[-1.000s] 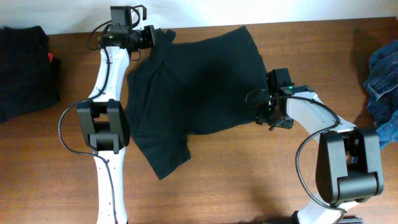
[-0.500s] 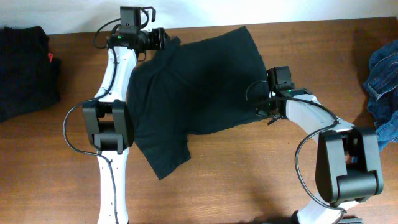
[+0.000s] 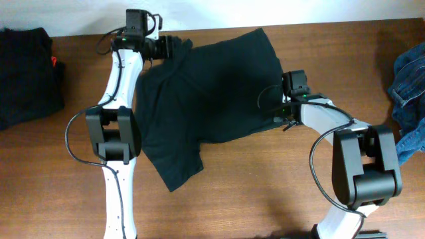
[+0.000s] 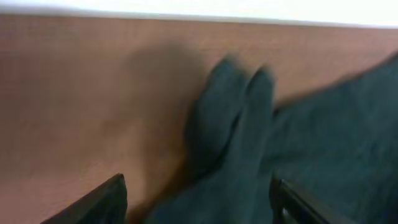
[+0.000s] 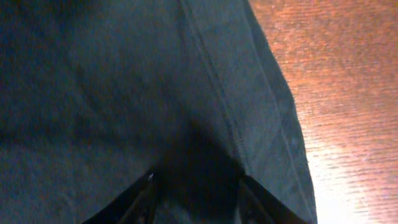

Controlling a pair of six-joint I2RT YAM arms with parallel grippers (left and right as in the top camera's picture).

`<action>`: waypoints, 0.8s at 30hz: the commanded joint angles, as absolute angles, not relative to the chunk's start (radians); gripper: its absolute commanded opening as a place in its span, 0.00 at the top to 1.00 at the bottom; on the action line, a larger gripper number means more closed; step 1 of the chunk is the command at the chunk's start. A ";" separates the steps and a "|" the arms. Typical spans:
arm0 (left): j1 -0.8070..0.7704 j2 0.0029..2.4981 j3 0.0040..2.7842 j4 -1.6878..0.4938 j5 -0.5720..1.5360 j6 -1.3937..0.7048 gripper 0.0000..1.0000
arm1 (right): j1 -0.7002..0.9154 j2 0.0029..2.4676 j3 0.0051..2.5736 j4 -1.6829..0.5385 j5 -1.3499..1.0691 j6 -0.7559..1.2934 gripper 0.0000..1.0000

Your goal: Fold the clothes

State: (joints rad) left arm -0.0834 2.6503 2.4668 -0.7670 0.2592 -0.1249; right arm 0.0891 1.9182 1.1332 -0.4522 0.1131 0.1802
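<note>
Table bears the shirt, spread flat but crooked at centre, judged ready for squaring. Left gripper is at the far-left corner, fingers spread, cloth loose between. Right gripper has both fingers over the cloth inside the right hem, seemingly to take it; actual pinch cannot be told.

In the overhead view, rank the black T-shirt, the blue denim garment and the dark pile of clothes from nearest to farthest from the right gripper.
1. The black T-shirt: its right edge lies right at the right gripper.
2. The blue denim garment: off to the gripper's right, at the picture's right edge.
3. The dark pile of clothes: at the far left edge, across the whole shirt.
</note>
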 commanded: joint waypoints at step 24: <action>-0.223 2.487 2.492 -1.153 0.094 -0.009 0.15 | -0.104 1.968 1.150 -0.882 0.139 0.267 0.48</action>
State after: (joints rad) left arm -0.1890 2.5175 2.4828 -1.1469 0.1913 -0.0742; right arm -0.0952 1.9179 1.1873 -0.9123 0.1051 0.2569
